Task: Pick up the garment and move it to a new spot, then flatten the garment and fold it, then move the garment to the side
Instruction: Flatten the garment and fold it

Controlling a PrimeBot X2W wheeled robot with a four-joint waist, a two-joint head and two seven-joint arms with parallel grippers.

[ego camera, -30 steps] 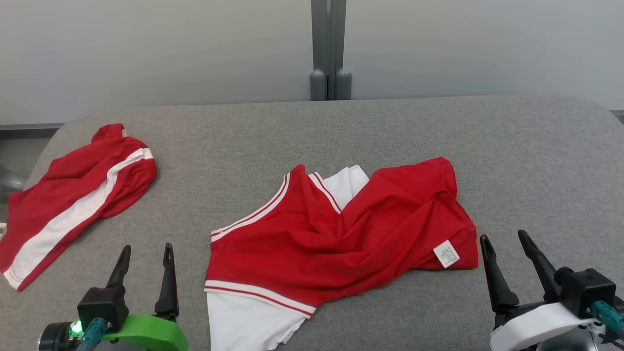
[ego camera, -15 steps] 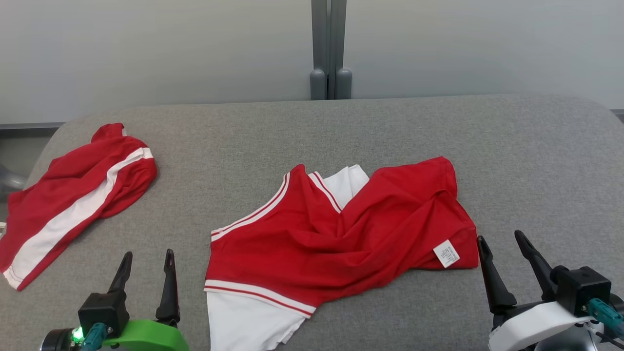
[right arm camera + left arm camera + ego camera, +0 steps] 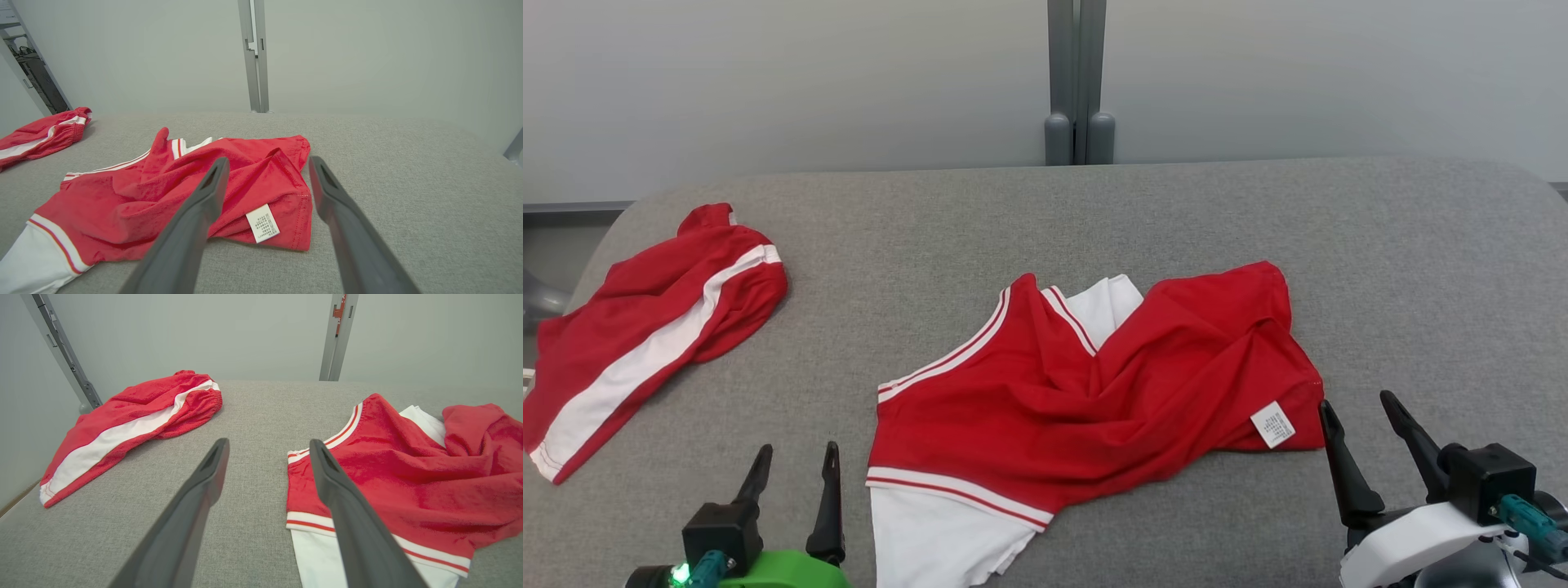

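Plainly early days.

Head view: the garment (image 3: 1094, 384), a red top with white trim, lies crumpled in the middle of the grey counter (image 3: 1013, 212). One white part runs off the bottom edge of the frame, and folds bunch toward centre right. Not flat, not folded. Left claw (image 3: 798, 447) at lower left, fingers spread, nothing between them, just beside the garment's lower left corner but apart from it. Right claw (image 3: 1356, 398) at lower right, likewise spread and empty. Its inner finger is close to the hem corner by the care label (image 3: 1272, 425); contact cannot be told. Red shorts (image 3: 645, 327) lie at far left, well apart.

Left wrist view: fingers splayed over bare counter. The garment's striped hem shows behind the right-hand finger, lower right of frame. Shorts at upper left.

Right wrist view: fingers splayed to either side of the labelled corner at centre frame, no cloth pinched.

Judgement: whether the move to a new spot is already done cannot be told from this. Flattening, folding and setting aside all remain. Both claws look posed for a pickup at the near corners.
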